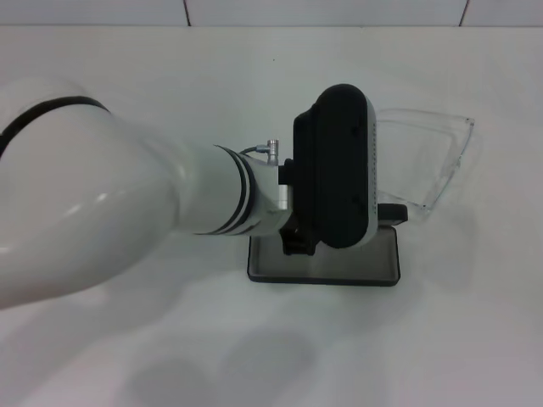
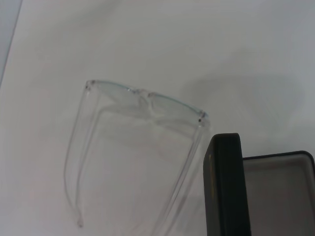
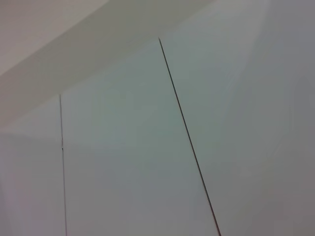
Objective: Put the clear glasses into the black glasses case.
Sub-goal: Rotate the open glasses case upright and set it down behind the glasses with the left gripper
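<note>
The clear glasses [image 1: 454, 157] lie on the white table at the right, arms unfolded; the left wrist view shows their front bar [image 2: 147, 101] and both long arms. Beside them stands the black glasses case [image 1: 386, 259], open, with its grey lining [image 2: 280, 196] showing and its lid [image 2: 224, 187] raised on the side towards the glasses. My left arm reaches across from the left, and the black housing of the left gripper [image 1: 335, 165] hovers over the case's far edge, next to the glasses. It hides part of the case. My right gripper is out of view.
White tabletop [image 1: 254, 85] surrounds the case and glasses, with a tiled wall at the back edge [image 1: 339, 13]. The bulky white left arm [image 1: 102, 195] covers the left half of the head view. The right wrist view shows only pale wall panels [image 3: 123, 147].
</note>
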